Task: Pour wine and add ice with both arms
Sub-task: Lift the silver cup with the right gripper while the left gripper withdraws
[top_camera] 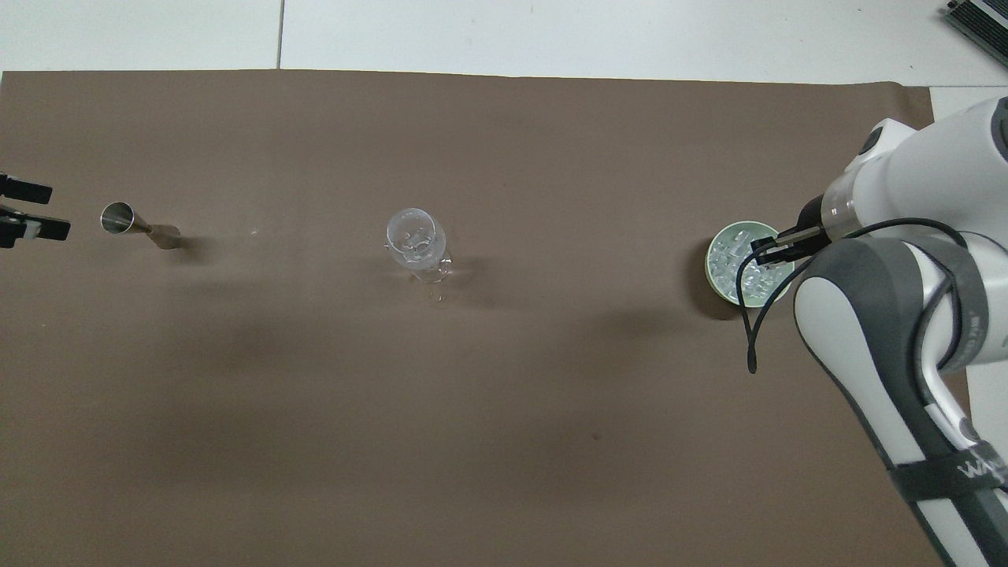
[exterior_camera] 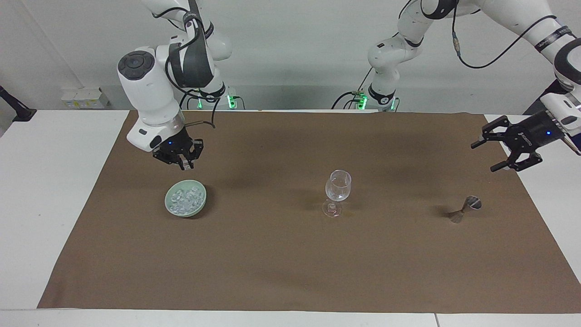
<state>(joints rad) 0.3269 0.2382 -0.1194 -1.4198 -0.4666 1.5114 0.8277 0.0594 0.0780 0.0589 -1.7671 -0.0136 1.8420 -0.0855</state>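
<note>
**Ice** (exterior_camera: 184,200): a heap of small clear cubes in a pale green bowl (exterior_camera: 167,200) on the brown cloth (exterior_camera: 272,263), toward the right arm's end of the table. In the overhead view the heap (top_camera: 732,253) fills the bowl (top_camera: 711,264).

**Right gripper** (exterior_camera: 185,162): hangs clear above the bowl, well off the cubes, fingers pinched together. I cannot tell whether a cube sits between them. From overhead its tips (top_camera: 768,250) cover the bowl.

**Glass** (exterior_camera: 338,186): upright at mid-cloth, well apart from the bowl. There is something clear in its bowl that I cannot name (top_camera: 415,236).

**Jigger** (exterior_camera: 466,208): small and metal, on the cloth toward the left arm's end (top_camera: 134,224).

**Left gripper** (exterior_camera: 507,149): spread wide and empty, in the air over the cloth's edge at its own end, still moving.

**Step in hand, as I judge it:** carrying ice to the glass.

- I would check the pinch before travelling.
- I would keep the wrist plumb and carry level across the cloth.
- I would centre over the rim, using the facing view for height.
- I would let go low inside the bowl so nothing bounces out or knocks the stem.
- The left arm should stay clear.
</note>
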